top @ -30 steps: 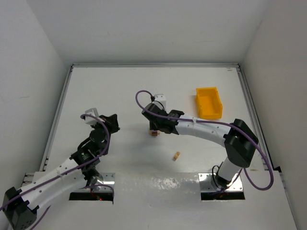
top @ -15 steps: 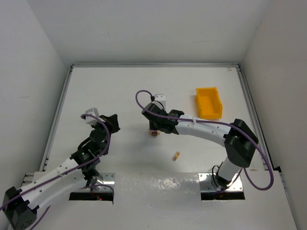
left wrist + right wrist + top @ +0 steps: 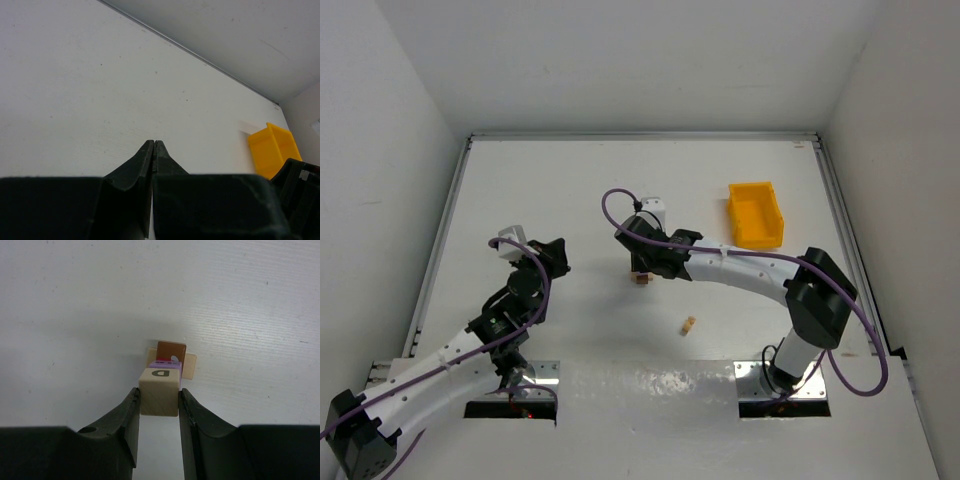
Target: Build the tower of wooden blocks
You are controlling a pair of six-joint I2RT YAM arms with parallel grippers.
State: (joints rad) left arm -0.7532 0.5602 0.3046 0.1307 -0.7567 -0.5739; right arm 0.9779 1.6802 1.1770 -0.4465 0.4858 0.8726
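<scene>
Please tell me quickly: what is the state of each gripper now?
Left gripper: closed, holding nothing.
Right gripper: closed on a pale tan wooden cube with a printed letter.

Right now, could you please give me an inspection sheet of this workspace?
Surface: white table, no spills seen.
Job's things: pale block held at the stack of purple, brown and tan blocks, contact cannot be told; loose block lies nearer the arm bases.
Clutter: yellow bin at far right, looks empty.
Grippers: left gripper shut, holding nothing, over bare table; right gripper shut on the pale block.
Cables: purple cable loops along each arm, clear of the blocks.
Surroundings: white walls on three sides; nothing else seen.
</scene>
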